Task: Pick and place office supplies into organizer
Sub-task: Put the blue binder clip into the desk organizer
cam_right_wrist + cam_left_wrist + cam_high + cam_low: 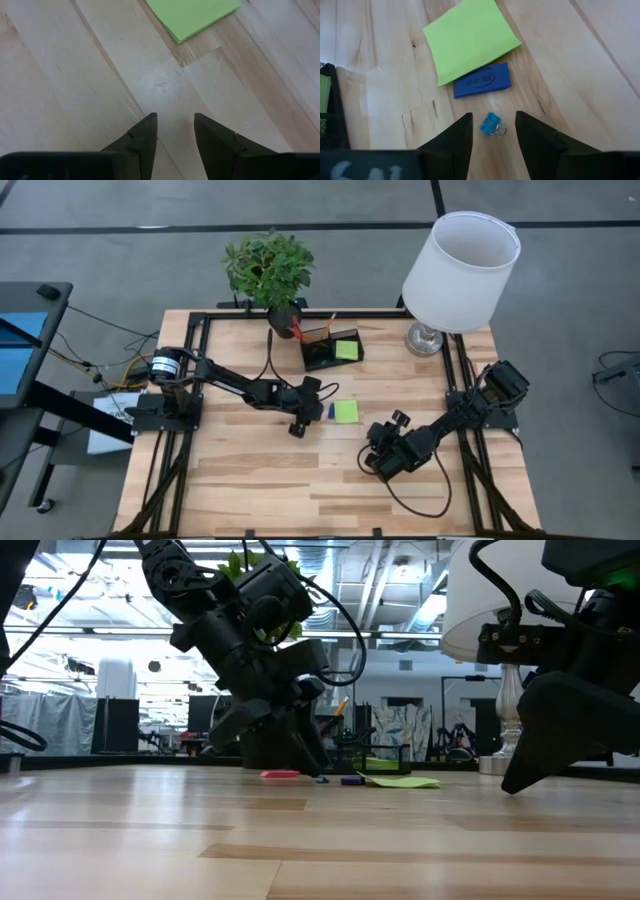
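From above, the left gripper [303,416] hangs just left of the sticky pad [346,411]; the organizer [333,348] sits farther back. Left wrist: spread fingers [454,142] straddle a blue clip [490,124], ungrasped, beside a blue eraser [482,80]. Right gripper [175,135] parted, empty.

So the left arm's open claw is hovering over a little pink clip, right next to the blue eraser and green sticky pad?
Almost: the clip is blue, not pink. The left wrist view shows it between the open left gripper fingers, beside the blue eraser and green sticky pad.
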{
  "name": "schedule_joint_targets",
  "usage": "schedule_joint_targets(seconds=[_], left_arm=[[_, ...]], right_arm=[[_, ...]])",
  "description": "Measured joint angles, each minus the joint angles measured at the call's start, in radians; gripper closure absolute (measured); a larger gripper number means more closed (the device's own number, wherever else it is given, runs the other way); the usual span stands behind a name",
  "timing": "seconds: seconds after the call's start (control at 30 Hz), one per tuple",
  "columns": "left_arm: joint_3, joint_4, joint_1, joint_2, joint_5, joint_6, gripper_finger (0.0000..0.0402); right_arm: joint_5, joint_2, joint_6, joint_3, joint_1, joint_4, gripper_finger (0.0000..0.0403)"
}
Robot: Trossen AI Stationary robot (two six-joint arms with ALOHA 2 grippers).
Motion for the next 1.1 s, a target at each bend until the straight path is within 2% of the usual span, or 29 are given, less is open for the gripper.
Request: schedule_joint_targets(seconds=[0.87, 0.97, 1.1], left_arm=[[0.001, -0.006, 0.005, 0.007, 0.042, 0.015, 0.0262], [0.001, -0.005, 0.005, 0.007, 0.027, 0.017, 0.0279], [0.001, -0.006, 0.011, 0.007, 0.028, 0.014, 0.0324]], right_arm=[[0.000, 0.000, 0.000, 0.000, 0.000, 0.000, 0.0276], [0.000, 0.000, 0.000, 0.000, 0.000, 0.000, 0.0276], [0.000, 0.000, 0.000, 0.000, 0.000, 0.000, 0.0276]])
